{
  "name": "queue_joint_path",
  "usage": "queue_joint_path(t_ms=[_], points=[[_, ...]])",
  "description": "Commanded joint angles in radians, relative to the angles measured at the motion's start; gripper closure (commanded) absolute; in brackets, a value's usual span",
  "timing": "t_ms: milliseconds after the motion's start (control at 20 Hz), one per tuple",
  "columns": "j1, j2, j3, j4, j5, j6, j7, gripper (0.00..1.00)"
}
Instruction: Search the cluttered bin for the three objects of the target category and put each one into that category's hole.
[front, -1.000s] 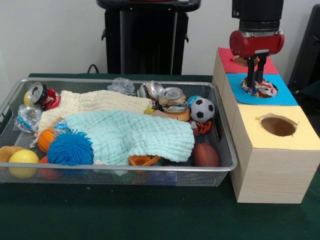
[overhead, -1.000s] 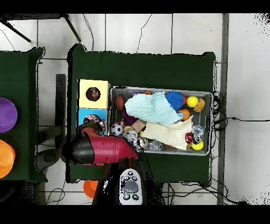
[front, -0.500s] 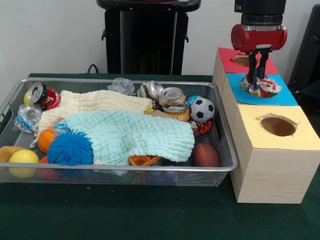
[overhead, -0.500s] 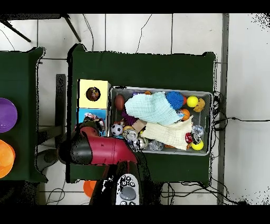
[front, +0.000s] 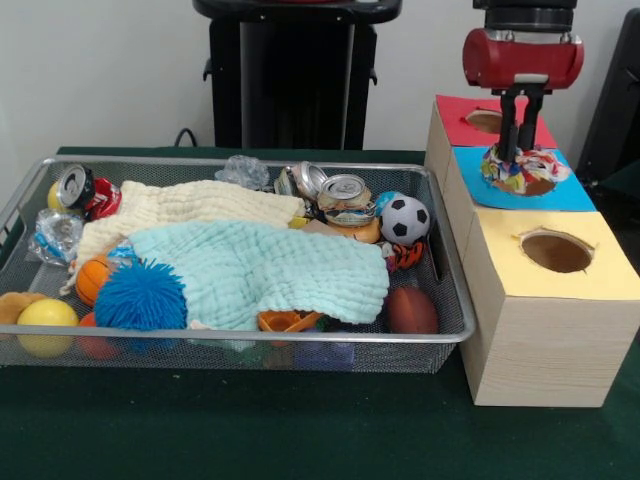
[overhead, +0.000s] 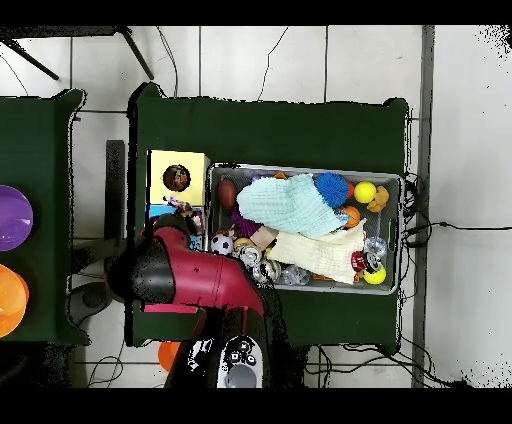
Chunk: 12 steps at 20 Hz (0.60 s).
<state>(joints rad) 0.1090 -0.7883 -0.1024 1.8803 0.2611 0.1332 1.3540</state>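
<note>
Rope toy lifted back out of blue box hole

I saw the gripper (front: 521, 150) rise, pinching the rope toy (front: 519, 168), which sat lower in the blue box (front: 565, 186) a second earlier; deposit incomplete.

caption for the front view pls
Sawyer's gripper at a rope toy in the blue box's hole, beside the cluttered bin.

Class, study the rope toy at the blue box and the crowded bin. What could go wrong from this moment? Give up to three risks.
1. The rope toy bulges above the hole in the blue box, so it may wedge there or roll off.
2. The gripper reaches right down to the toy, so loose strands might snag and lift out with it.
3. The mint cloth covers much of the bin, so other targets may be missed.
</note>
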Motion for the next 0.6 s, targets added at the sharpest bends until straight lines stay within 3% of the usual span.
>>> queue_joint_path(t_ms=[50,600], points=[[0.013,0.053,-0.041,-0.088,0.090,-0.061,0.300,1.00],[0.030,0.157,-0.006,-0.083,0.146,-0.267,0.328,1.00]])
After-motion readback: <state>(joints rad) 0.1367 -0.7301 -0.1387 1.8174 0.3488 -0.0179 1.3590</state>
